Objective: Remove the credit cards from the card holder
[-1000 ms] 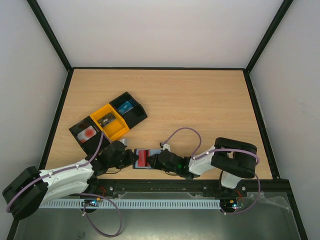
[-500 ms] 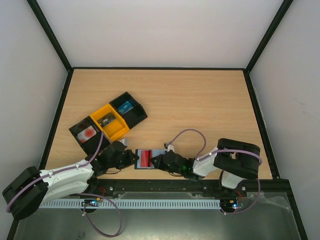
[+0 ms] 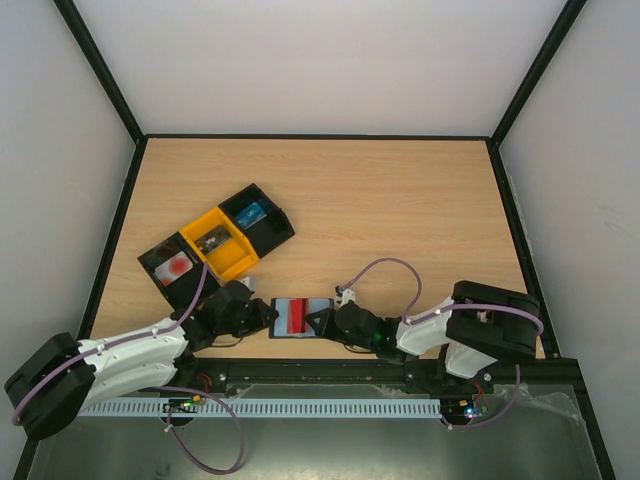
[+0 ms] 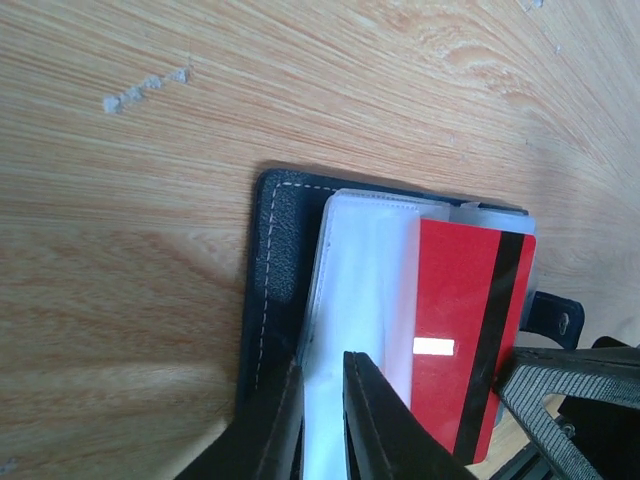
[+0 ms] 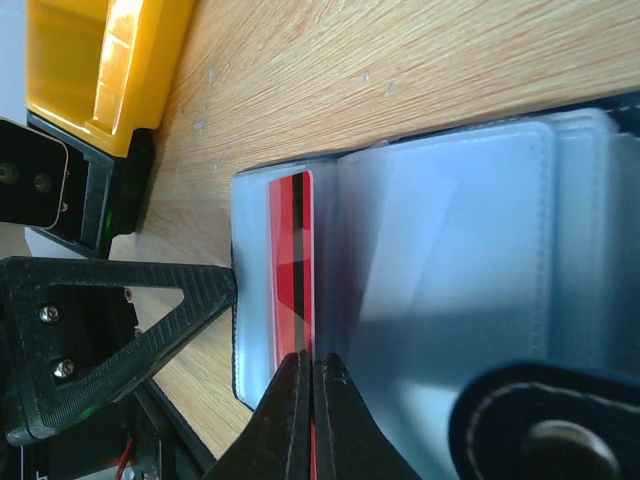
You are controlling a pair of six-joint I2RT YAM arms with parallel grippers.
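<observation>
The card holder (image 3: 313, 304) lies open near the table's front edge, with black edges (image 4: 275, 260) and clear grey-blue sleeves (image 5: 450, 230). A red card with a black stripe (image 4: 455, 330) sticks partly out of a sleeve and shows edge-on in the right wrist view (image 5: 290, 260). My left gripper (image 4: 322, 362) is slightly open around the holder's left sleeve edge, at the holder's left end in the top view (image 3: 268, 318). My right gripper (image 5: 311, 358) is shut on the red card's edge, at the holder's right side (image 3: 320, 323).
Three joined trays stand to the upper left. A black tray (image 3: 175, 265) holds a white card with a red mark, a yellow tray (image 3: 213, 240) a dark card, and a black tray (image 3: 250, 212) a blue card. The front rail lies just below the holder.
My right gripper has moved to the right with the red card, which has slid a little rightward. The left gripper has stayed on the holder.
</observation>
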